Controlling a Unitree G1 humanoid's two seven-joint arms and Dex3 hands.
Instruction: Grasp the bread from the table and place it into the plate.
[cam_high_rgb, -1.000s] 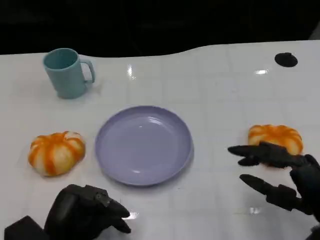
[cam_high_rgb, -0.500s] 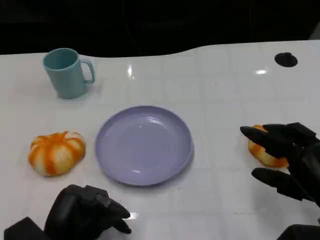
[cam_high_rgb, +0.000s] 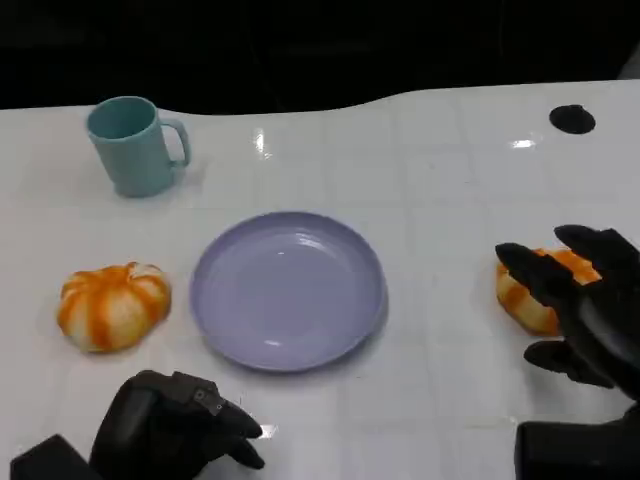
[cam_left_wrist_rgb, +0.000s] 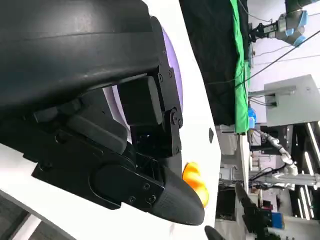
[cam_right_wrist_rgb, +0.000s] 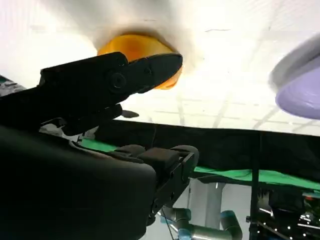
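The right hand (cam_high_rgb: 585, 305), fingers spread and released, hovers over the bread (cam_high_rgb: 535, 290) at its 10 o'clock, the plate (cam_high_rgb: 288, 290) lying toward 9 o'clock.

Readable text: none is showing in any view
Labels, brands, numbers, signs: none is appearing on anything in view
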